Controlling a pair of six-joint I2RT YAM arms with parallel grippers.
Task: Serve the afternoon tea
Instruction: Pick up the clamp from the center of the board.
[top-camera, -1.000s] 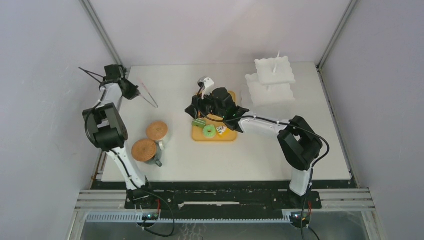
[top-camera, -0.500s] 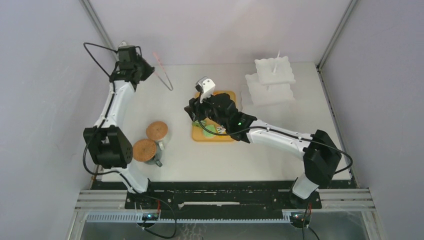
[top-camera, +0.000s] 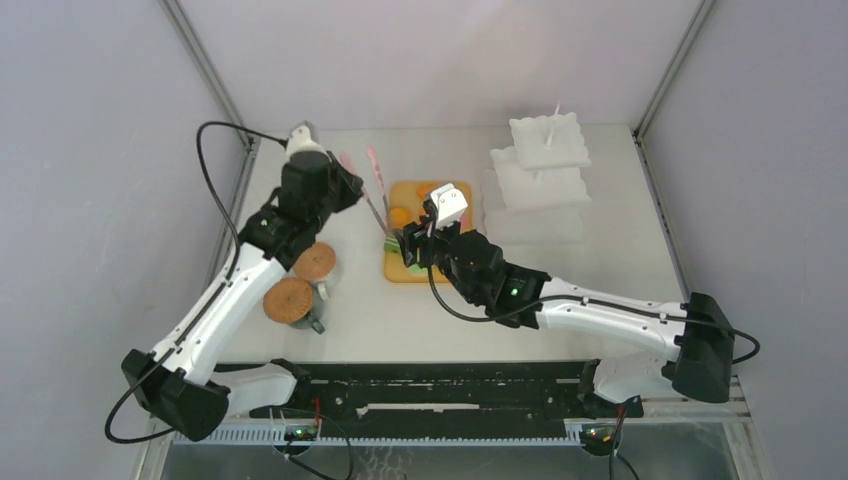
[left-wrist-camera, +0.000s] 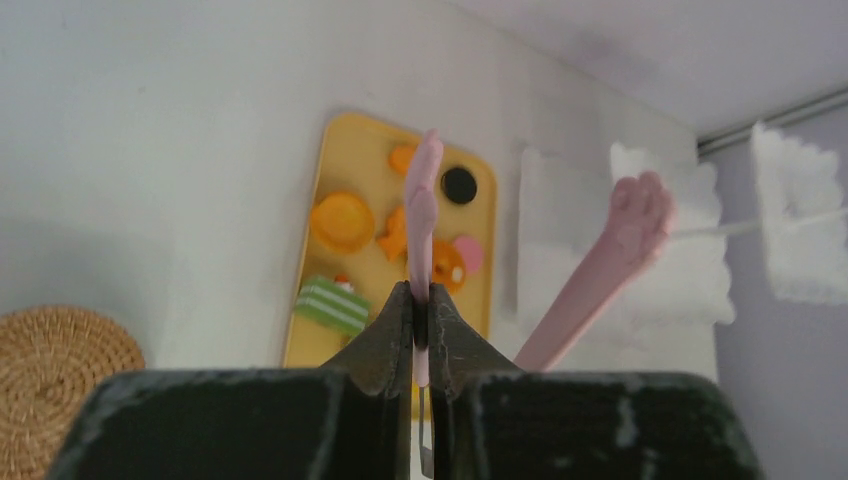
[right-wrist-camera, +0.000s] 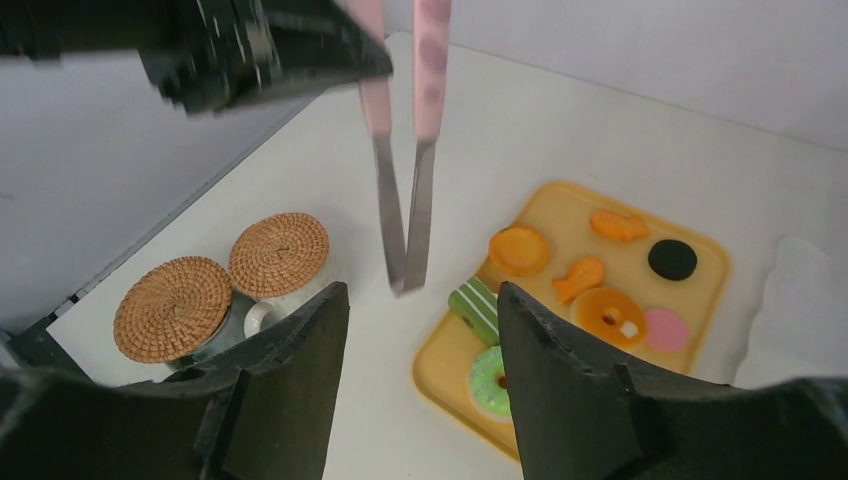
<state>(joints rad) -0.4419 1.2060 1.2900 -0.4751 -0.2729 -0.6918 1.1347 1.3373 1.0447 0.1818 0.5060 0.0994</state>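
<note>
Mugs (right-wrist-camera: 285, 297) with cork coasters (right-wrist-camera: 278, 255) wait lower left, the left gripper (left-wrist-camera: 420, 315) pinches the pink tongs (left-wrist-camera: 422, 200), all pastries (right-wrist-camera: 580, 280) lie on the middle yellow tray (right-wrist-camera: 560, 212), the right gripper (right-wrist-camera: 420, 300) is open and empty, so serving has hardly begun.

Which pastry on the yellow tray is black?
The black round beside the pink round; every other pastry on the tray is orange, green, pink or yellow.

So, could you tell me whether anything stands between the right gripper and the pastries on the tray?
Nothing covers the green donut under the open right gripper. The pink tongs, clamped in the left gripper, hang beside the tray's left edge, by the striped cake.
</note>
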